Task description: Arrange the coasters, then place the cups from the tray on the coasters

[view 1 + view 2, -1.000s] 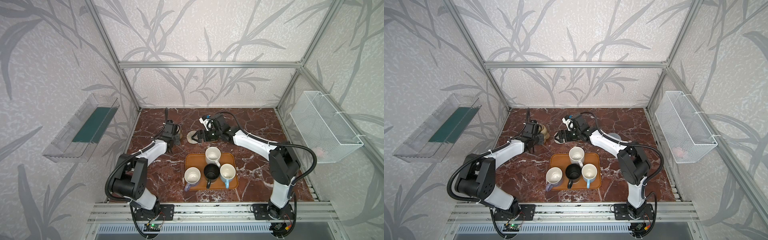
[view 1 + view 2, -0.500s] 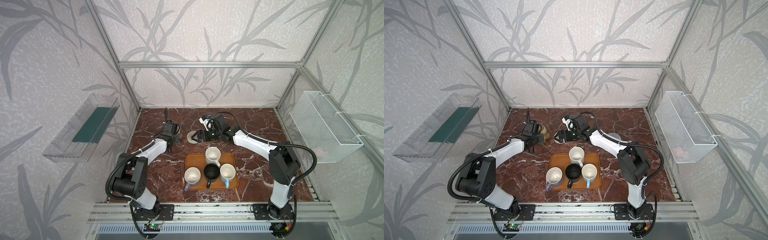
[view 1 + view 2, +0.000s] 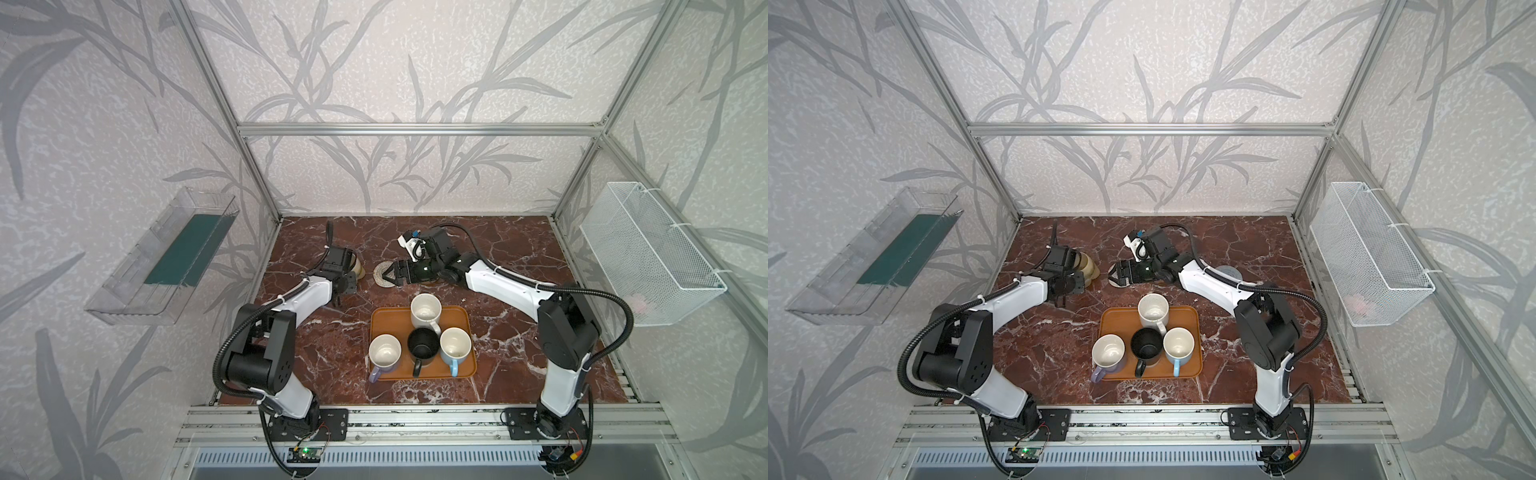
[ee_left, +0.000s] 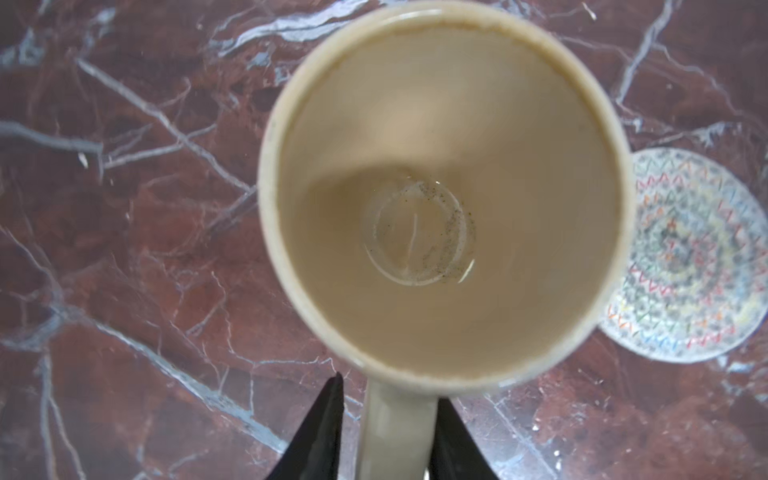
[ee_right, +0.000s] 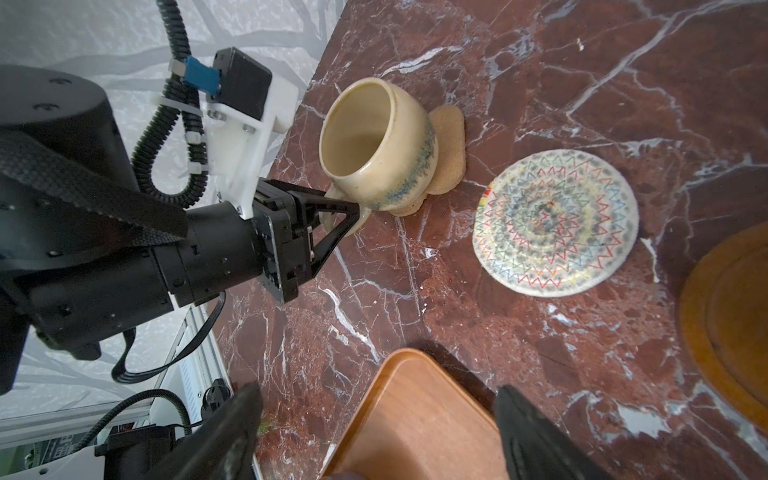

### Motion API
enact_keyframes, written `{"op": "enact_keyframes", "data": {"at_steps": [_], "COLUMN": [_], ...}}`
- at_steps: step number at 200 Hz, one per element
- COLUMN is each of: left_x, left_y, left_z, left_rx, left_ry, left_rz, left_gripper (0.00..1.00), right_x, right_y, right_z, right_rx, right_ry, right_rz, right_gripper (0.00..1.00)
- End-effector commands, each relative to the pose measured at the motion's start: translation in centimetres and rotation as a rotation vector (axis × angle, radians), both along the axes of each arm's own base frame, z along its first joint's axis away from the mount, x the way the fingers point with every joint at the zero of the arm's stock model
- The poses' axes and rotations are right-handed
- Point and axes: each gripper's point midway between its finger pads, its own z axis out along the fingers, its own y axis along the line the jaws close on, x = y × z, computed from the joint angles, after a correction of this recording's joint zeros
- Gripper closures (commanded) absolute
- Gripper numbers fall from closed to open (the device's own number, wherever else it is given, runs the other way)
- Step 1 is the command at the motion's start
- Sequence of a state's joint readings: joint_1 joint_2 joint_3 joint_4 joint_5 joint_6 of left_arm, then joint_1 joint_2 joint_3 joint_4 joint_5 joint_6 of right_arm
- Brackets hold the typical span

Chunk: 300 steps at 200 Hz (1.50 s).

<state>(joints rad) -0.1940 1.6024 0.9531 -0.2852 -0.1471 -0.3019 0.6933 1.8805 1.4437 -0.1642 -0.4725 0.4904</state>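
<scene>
Since a second ago the left gripper [image 4: 392, 388] has loosened: its jaws, clamped then, now stand slightly apart on either side of the handle [image 4: 395, 436] of the beige cup [image 5: 382, 141]. The cup stands on the cork coaster [image 5: 451, 137] at the far left of the table [image 3: 519, 249]. Both arms otherwise keep their places. The grey-blue coaster [image 3: 1230, 272] is half hidden behind the right forearm [image 3: 1208, 286], and the left wrist view is blurred. The white cup [image 3: 425, 311], lavender cup [image 3: 384, 353], black cup [image 3: 423, 344] and light blue cup [image 3: 455, 343] sit on the tray [image 3: 384, 323]. The left arm reaches far-left, wrist low. The right arm stretches across the middle, and the right gripper [image 5: 376, 395] has its jaws spread wide at the cream woven coaster [image 5: 555, 224] — whether it is touching, I cannot tell.
</scene>
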Motion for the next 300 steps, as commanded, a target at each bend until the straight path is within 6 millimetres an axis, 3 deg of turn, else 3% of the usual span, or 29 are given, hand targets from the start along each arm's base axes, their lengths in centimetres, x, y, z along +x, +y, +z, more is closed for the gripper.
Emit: {"op": "enact_keyframes", "data": {"at_steps": [1,25,56,74,93,110,130,175,208,234,271,300], "left_x": [0.6,0.7,0.7,0.4,0.0,-0.3,-0.8,-3.3,-5.4,-7.5,-10.4,-11.6], "left_y": [-0.1,-0.6,-1.2,-0.9,-0.4,-0.6,-0.5,-0.7,-4.6,-7.5,-13.2,-15.7], "left_z": [1.3,1.9,2.3,2.6,3.5,5.2,7.7,13.0,15.8,16.7,17.0,16.0], "left_rx": [-0.020,-0.053,-0.097,-0.099,-0.098,-0.117,-0.136,-0.217,-0.432,-0.585,-0.738,-0.775], "left_ry": [-0.019,-0.027,-0.027,-0.030,-0.054,-0.086,-0.135,-0.199,-0.187,-0.141,-0.059,-0.028], "left_rz": [0.005,-0.005,-0.002,0.028,0.061,0.061,0.068,0.083,-0.051,-0.128,-0.295,-0.317], "left_gripper": [0.57,0.55,0.47,0.36,0.20,0.06,0.01,0.01,0.01,0.01,0.02,0.02], "right_x": [-0.2,-0.3,-0.4,-0.6,-1.0,-1.5,-1.9,-4.1,-5.5,-7.4,-9.8,-10.9], "right_y": [0.4,0.1,-0.2,-0.9,-2.1,-3.0,-4.1,-7.3,-11.0,-12.9,-13.8,-14.0], "right_z": [1.6,1.8,2.0,2.5,3.2,4.1,4.9,6.2,5.8,5.2,3.4,1.0], "right_rx": [0.021,0.012,-0.002,-0.059,-0.182,-0.243,-0.282,-0.353,-0.470,-0.518,-0.537,-0.572], "right_ry": [-0.014,-0.022,-0.030,-0.056,-0.134,-0.163,-0.169,-0.189,-0.201,-0.180,-0.101,-0.024], "right_rz": [0.011,0.007,0.003,-0.012,-0.028,-0.039,-0.055,-0.070,-0.103,-0.077,-0.020,0.017], "right_gripper": [0.13,0.13,0.12,0.10,0.01,0.01,0.01,0.02,0.16,0.25,0.37,0.49]}}
